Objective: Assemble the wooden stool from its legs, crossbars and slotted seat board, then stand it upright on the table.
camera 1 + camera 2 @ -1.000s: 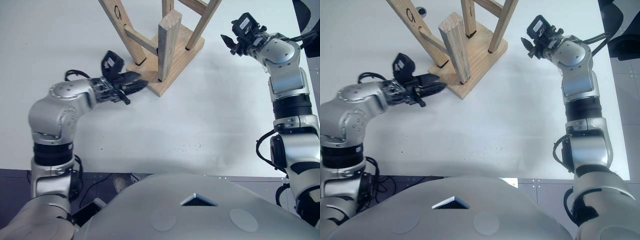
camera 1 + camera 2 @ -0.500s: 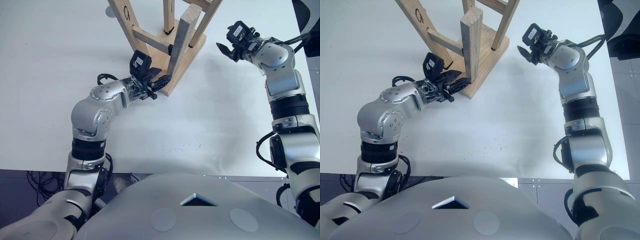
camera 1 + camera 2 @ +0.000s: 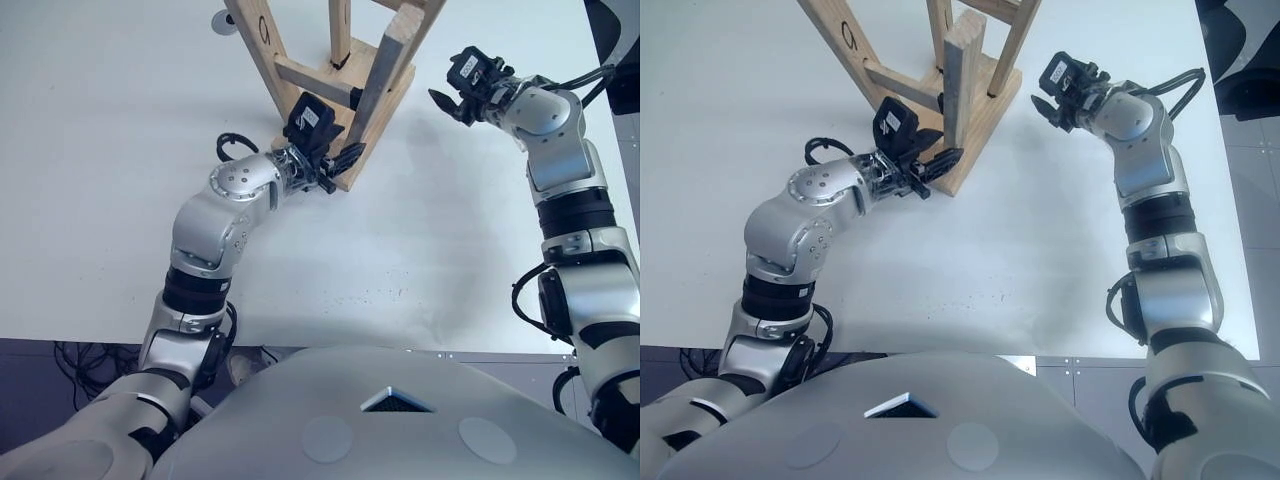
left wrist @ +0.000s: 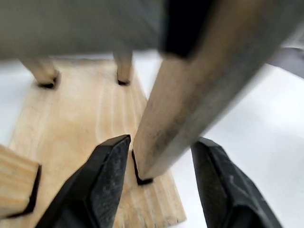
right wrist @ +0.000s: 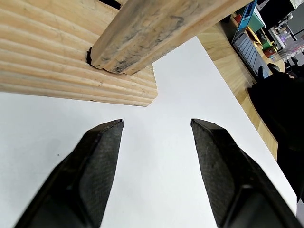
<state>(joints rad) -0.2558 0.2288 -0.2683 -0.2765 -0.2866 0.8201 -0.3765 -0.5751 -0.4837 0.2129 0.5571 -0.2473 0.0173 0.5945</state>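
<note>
The wooden stool lies upside down, its slotted seat board (image 3: 388,105) flat on the white table and its legs pointing up. A crossbar (image 3: 315,80) joins the far-left leg (image 3: 255,40) to another. My left gripper (image 3: 335,165) is at the board's near corner, open, with its fingers (image 4: 102,180) on either side of the near leg (image 4: 190,95) just above its slot. My right gripper (image 3: 448,104) hovers open beside the board's right corner (image 5: 95,71), holding nothing.
A small dark round object (image 3: 225,22) lies on the table behind the stool at the left. The white table (image 3: 400,240) stretches bare toward its front edge (image 3: 350,345). Dark equipment (image 3: 615,20) stands past the table's right side.
My left arm has swung forward and right, from beside the board's near corner to straddling the near leg. The stool has shifted a little to the right. My right gripper edged left.
</note>
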